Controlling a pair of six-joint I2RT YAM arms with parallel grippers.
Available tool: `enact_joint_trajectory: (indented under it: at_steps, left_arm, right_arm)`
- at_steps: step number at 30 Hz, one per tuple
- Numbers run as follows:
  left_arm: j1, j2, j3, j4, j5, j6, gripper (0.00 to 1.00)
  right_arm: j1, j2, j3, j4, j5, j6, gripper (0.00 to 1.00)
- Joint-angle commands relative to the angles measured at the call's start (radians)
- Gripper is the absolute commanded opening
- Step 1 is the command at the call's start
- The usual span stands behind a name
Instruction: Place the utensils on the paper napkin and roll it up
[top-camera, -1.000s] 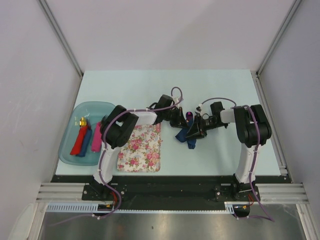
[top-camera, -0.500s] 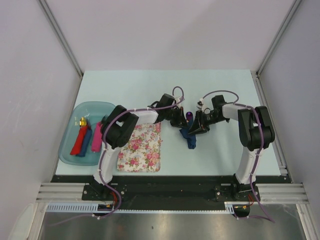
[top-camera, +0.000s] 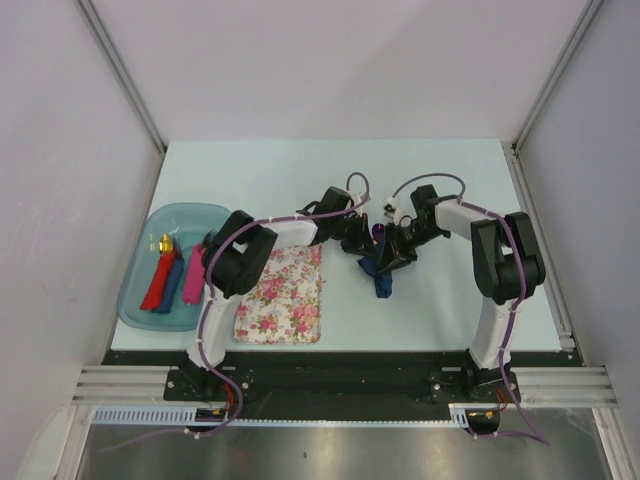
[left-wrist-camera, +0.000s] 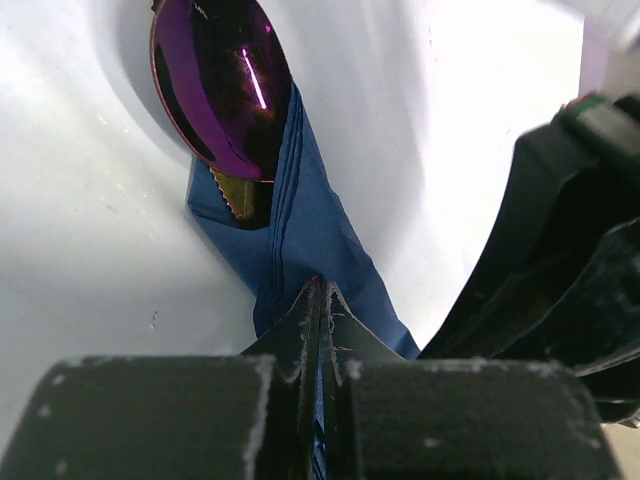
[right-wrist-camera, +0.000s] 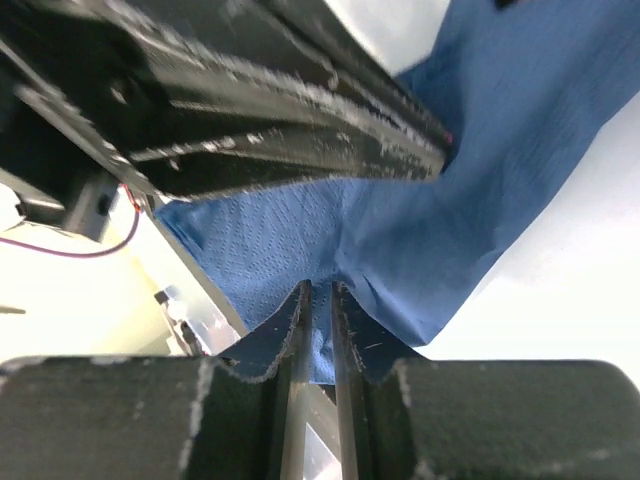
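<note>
**Clerk:** Entry one, the paper napkin (top-camera: 381, 278). Where was it?

**Checker:** Near the middle of the table (top-camera: 450, 180). It was navy and gathered into a narrow, crumpled bundle. In the overhead view its length ran from 12 to 6 o'clock.

**Clerk:** The utensils?

**Checker:** Purple spoon (left-wrist-camera: 220, 90): the bowl stuck out of the bundle's 12 o'clock end, and the handle was hidden in the folds. Gold-orange utensil (left-wrist-camera: 238, 197): only a serrated tip showed, just under the spoon bowl, with the rest wrapped in blue paper.

**Clerk:** The claws?

**Checker:** Left gripper (left-wrist-camera: 320, 290): it reached in from 9 o'clock and was clenched on a fold of the napkin, jaws pressed together. Right gripper (right-wrist-camera: 318, 295): it reached in from 3 o'clock and pinched another fold, jaws all but meeting on the paper. The two sat very close together over the bundle's upper half.

**Clerk:** Other stock?

**Checker:** Floral mat (top-camera: 285, 295): flat, at 8 o'clock of the napkin and apart from it. Teal tray (top-camera: 195, 217): well off at 9 o'clock, at the table's edge. It held a red piece (top-camera: 157, 282), a blue piece (top-camera: 172, 285) and a pink piece (top-camera: 193, 275) side by side. A small gold item (top-camera: 165, 243) lay at their 12 o'clock end.
</note>
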Motion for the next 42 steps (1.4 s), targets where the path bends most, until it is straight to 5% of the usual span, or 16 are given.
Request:
enact_joint_trajectory:
  at_steps: [1,18,32,42]
  left_arm:
    - [-0.012,0.036,0.012,-0.055,-0.066,0.044,0.0]
    - [-0.01,0.024,-0.006,-0.033,-0.05,0.041,0.0]
    - [-0.022,-0.16,-0.229,0.329,0.155,-0.121,0.04]
    - [-0.021,-0.078,-0.282,0.24,0.108,-0.077,0.02]
  right_arm:
    - [0.029,-0.036,-0.036,-0.075,0.028,-0.031,0.17]
    - [-0.048,0.055,-0.188,-0.026,-0.001,-0.021,0.18]
    - [-0.086,0.104,-0.202,0.008,-0.012,-0.005,0.19]
    - [-0.089,0.085,-0.199,0.015,-0.009,-0.002,0.2]
